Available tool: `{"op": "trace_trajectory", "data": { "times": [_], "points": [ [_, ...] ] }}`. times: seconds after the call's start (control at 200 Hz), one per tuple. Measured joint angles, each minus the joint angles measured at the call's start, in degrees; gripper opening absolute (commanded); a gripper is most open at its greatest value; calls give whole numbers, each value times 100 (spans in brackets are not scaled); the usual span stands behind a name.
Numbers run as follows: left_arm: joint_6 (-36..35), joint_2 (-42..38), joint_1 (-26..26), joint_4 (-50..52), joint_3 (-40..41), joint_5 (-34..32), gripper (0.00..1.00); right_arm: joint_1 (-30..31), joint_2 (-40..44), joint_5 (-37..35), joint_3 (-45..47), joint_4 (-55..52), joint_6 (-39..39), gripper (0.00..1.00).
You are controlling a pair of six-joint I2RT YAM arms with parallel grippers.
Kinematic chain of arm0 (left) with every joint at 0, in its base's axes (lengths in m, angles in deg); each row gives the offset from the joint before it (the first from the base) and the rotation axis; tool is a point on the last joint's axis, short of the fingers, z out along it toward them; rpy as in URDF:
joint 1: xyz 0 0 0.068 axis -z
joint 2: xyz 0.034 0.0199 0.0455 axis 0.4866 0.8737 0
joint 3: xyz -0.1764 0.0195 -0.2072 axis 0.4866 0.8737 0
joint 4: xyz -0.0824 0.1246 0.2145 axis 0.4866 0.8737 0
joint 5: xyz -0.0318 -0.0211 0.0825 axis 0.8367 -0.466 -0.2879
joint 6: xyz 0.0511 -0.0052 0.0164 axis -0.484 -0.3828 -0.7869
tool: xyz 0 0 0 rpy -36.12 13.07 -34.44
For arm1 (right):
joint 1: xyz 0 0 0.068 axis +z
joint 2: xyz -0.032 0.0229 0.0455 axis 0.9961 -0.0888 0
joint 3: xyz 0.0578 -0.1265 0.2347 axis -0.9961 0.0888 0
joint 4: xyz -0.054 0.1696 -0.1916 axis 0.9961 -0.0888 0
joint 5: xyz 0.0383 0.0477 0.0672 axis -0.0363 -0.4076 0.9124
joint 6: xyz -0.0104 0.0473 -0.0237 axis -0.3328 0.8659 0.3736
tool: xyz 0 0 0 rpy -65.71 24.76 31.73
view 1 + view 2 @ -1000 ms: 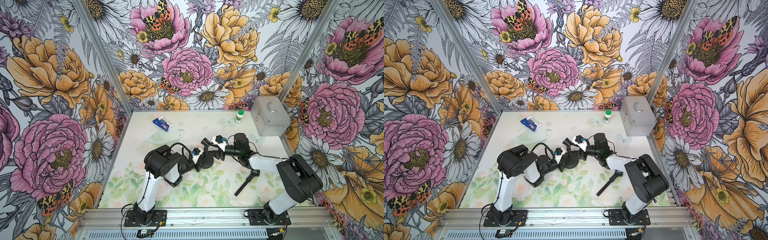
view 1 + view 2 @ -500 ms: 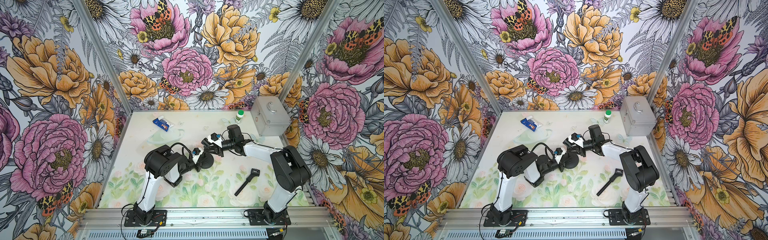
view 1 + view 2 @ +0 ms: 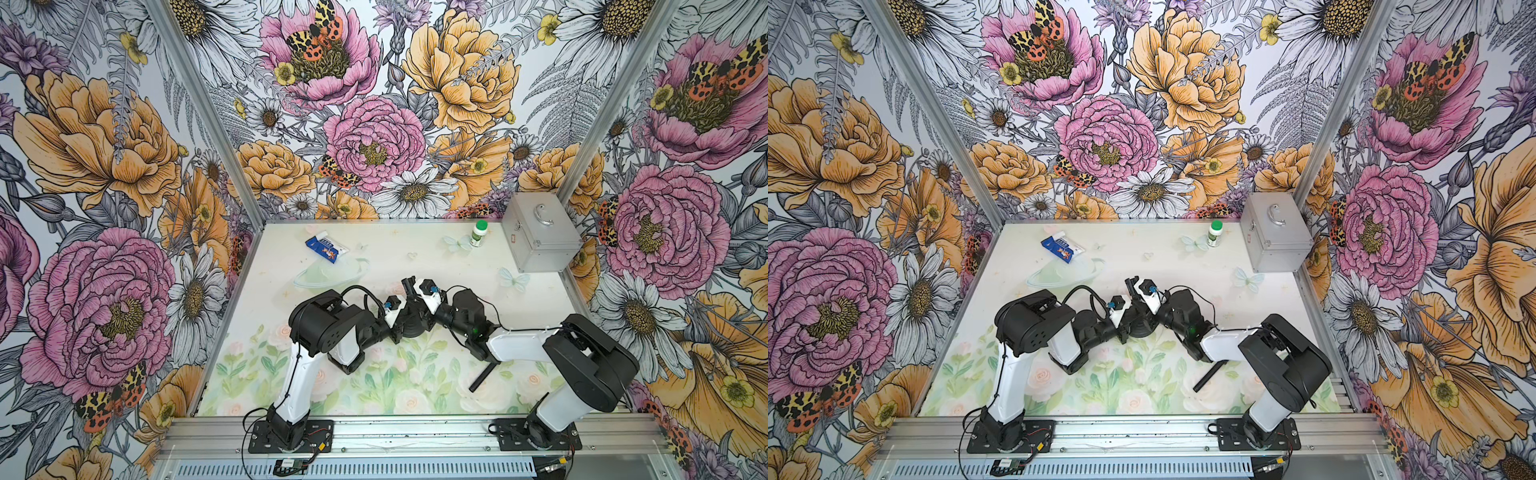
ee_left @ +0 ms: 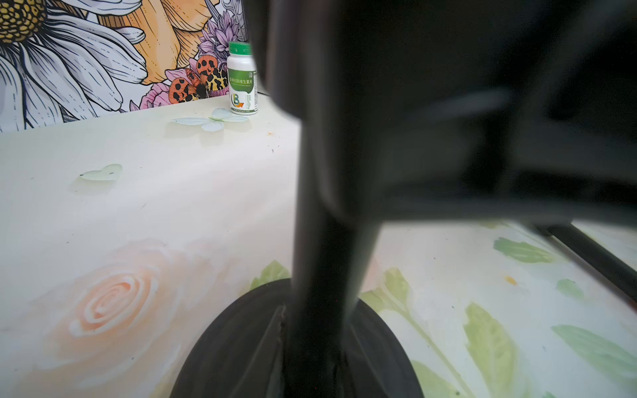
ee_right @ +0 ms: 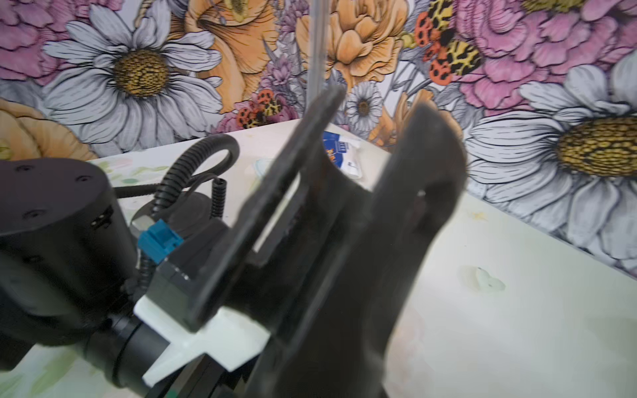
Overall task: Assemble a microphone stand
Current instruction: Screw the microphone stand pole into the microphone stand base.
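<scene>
In a top view: round matte-black stand base with upright post [image 3: 411,329] at middle of worktop [image 3: 415,249]; left claw [image 3: 402,323] clamped on it; right claw [image 3: 410,286] closed just above, grip on anything unclear. Loose black rod [image 3: 482,375] lying partly under right arm. Advised: keep post plumb, base flat, left grip firm. Left wrist: post-to-base joint close up, hidden from above. Right wrist: left claw's side, blurred; base unseen.

Microphone stand: base, post and loose rod.
Round black base [image 3: 411,330] sits flat at mid-table; black post [image 4: 327,241] stands upright from its centre. Separate black rod [image 3: 481,376] lies flat nearer the front edge, well apart, upper end hidden.
</scene>
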Motion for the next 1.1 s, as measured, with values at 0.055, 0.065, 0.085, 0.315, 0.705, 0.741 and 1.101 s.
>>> {"op": "trace_trajectory", "data": {
  "times": [0.055,0.065,0.085,0.315,0.705,0.741,1.101],
  "points": [
    [2,0,9,0,2,-4,24,146,-39,-382,55,184,85,6],
    [2,0,9,0,2,-4,24,157,-46,-422,57,203,94,11],
    [0,0,9,0,2,-7,24,164,-50,-435,59,216,103,18],
    [-2,0,35,0,2,-72,24,-866,-35,1869,-61,-446,-540,48],
    [-2,0,35,0,2,-70,24,-1700,-234,4756,-1827,-3346,-2374,47],
    [-2,0,35,0,2,-70,24,-1703,-304,4872,-1956,-3519,-2470,44],
    [2,0,35,-2,2,-72,24,-1569,-407,4721,-2050,-3781,-2498,0]
  ]
}}
